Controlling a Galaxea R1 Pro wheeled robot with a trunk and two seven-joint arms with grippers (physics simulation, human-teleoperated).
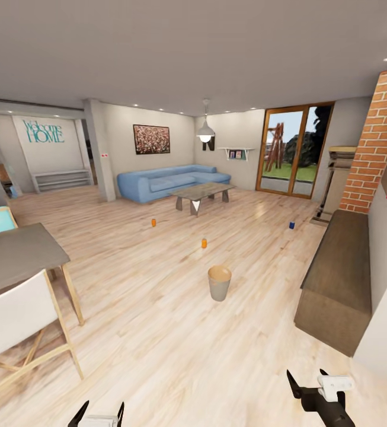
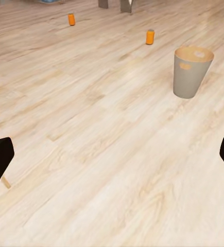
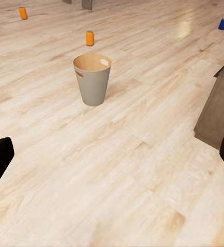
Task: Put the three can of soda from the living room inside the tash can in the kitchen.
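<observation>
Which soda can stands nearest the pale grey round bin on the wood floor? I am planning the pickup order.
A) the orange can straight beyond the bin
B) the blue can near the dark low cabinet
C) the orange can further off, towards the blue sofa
A: the orange can straight beyond the bin stands just past the pale grey round bin, while the further orange can and the blue can sit clearly further off.

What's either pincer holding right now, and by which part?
Nothing. The left pincer and right pincer are both open and empty; the three soda cans stand on the floor.
</observation>
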